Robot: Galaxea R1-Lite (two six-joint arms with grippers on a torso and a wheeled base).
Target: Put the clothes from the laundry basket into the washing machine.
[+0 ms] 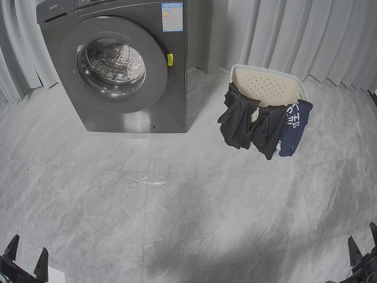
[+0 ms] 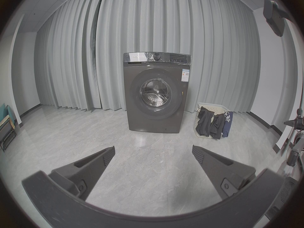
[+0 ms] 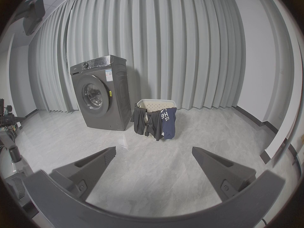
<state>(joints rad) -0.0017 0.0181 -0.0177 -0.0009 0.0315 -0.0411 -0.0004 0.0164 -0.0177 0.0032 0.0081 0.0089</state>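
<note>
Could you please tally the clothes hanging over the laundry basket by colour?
Black: 2, the left garment and the middle garment
Navy with white print: 1, the right garment
Total: 3, all draped over the front rim of the laundry basket

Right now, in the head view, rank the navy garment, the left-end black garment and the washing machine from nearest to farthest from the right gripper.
From the right gripper, low on the robot's right:
1. The navy garment, hung over the right end of the laundry basket near rim.
2. The black garment, at the left end of the same rim.
3. The washing machine, farther back on the left.
</note>
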